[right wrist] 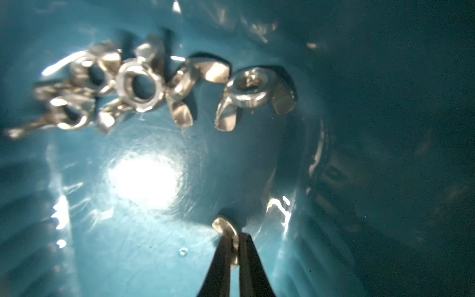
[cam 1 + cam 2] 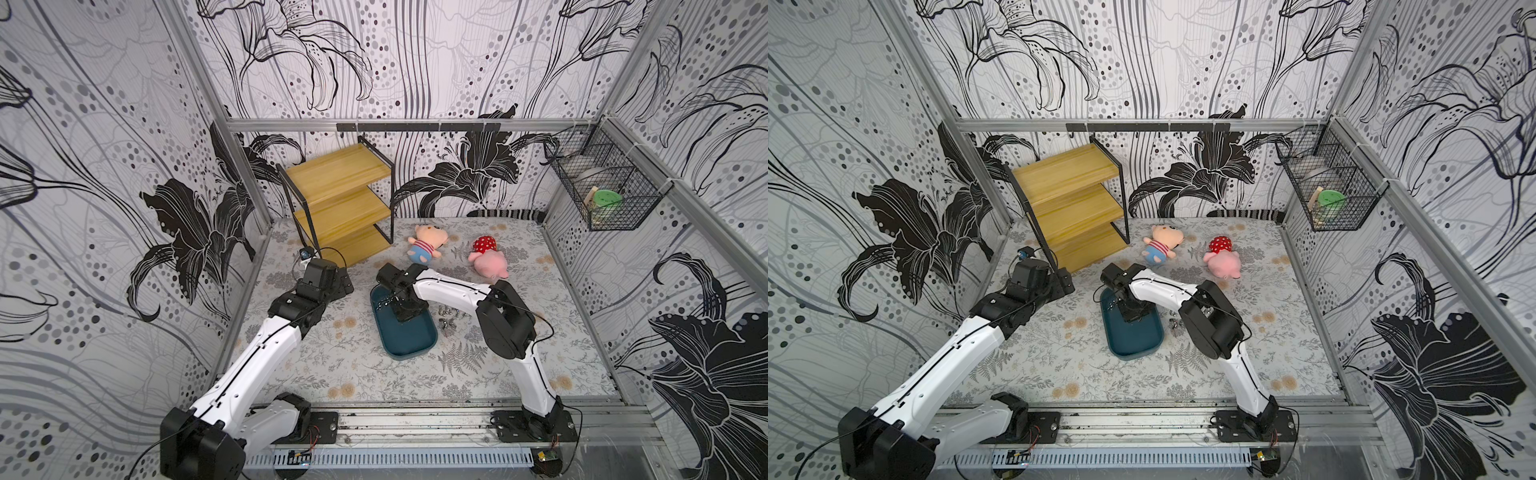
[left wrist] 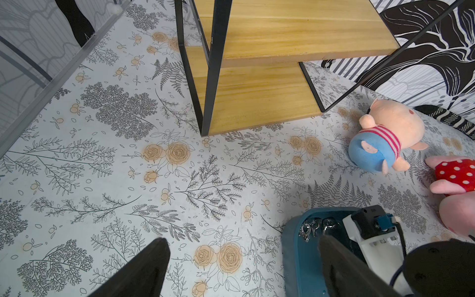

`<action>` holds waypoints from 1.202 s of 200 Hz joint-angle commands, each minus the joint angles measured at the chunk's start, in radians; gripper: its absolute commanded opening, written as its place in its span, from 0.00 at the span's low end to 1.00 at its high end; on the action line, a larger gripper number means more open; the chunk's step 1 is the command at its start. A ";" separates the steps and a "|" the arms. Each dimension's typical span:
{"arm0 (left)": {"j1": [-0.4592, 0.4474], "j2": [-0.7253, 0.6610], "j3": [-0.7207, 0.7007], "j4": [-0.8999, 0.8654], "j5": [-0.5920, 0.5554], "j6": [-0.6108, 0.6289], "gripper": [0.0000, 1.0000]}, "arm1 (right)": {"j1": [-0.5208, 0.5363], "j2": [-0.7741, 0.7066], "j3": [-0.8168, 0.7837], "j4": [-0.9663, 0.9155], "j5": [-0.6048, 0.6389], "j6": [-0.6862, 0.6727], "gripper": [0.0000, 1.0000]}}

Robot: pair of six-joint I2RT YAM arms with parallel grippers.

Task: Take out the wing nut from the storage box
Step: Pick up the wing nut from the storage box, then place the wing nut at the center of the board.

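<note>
The teal-blue storage box (image 2: 415, 345) (image 2: 1136, 343) lies mid-table. My right gripper (image 2: 405, 311) reaches down into its far end. In the right wrist view that gripper (image 1: 235, 241) is shut on one shiny wing nut (image 1: 225, 227), pinched by a wing just above the box floor (image 1: 128, 244). Several more wing nuts (image 1: 138, 84) lie clustered further along the box, and a single one (image 1: 252, 92) sits beside them. My left gripper (image 3: 241, 246) is open over the table, left of the box rim (image 3: 290, 244), holding nothing.
A few wing nuts (image 2: 449, 318) lie on the table right of the box. The wooden shelf (image 2: 340, 199) stands at the back left, close to my left gripper. Two plush toys (image 2: 426, 245) (image 2: 488, 257) lie behind the box. A wire basket (image 2: 602, 183) hangs on the right wall.
</note>
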 commanded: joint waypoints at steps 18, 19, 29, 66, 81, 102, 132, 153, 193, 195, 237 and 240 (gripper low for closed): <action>0.005 0.012 0.016 0.014 -0.002 -0.003 0.95 | -0.002 -0.098 -0.016 0.019 -0.019 -0.031 0.05; 0.006 0.013 0.017 0.014 -0.002 -0.002 0.95 | -0.002 -0.099 -0.016 0.019 -0.019 -0.031 0.05; 0.006 0.012 0.018 0.014 -0.001 -0.006 0.95 | -0.002 -0.109 -0.017 0.017 -0.021 -0.033 0.05; 0.006 0.017 0.030 0.011 -0.002 -0.006 0.95 | -0.003 -0.179 -0.037 0.019 0.004 -0.036 0.05; 0.006 0.022 0.035 0.011 -0.002 -0.006 0.95 | -0.012 -0.225 -0.052 0.018 0.016 -0.038 0.04; 0.005 0.031 0.038 0.014 0.002 -0.006 0.95 | -0.039 -0.303 -0.104 0.020 0.034 -0.038 0.05; 0.004 0.036 0.041 0.017 0.005 -0.008 0.95 | -0.093 -0.420 -0.209 0.016 0.060 -0.039 0.04; 0.004 0.040 0.045 0.020 0.005 -0.009 0.95 | -0.144 -0.501 -0.313 0.028 0.060 -0.037 0.04; 0.000 0.045 0.051 0.019 0.004 -0.010 0.95 | -0.209 -0.604 -0.506 0.071 0.040 -0.032 0.04; -0.001 0.045 0.051 0.019 0.004 -0.010 0.95 | -0.211 -0.606 -0.513 0.074 0.040 -0.030 0.04; -0.017 0.056 0.059 0.014 -0.007 -0.012 0.95 | -0.230 -0.602 -0.605 0.134 0.012 -0.024 0.04; -0.018 0.056 0.060 0.014 -0.008 -0.013 0.95 | -0.230 -0.600 -0.607 0.136 0.012 -0.024 0.04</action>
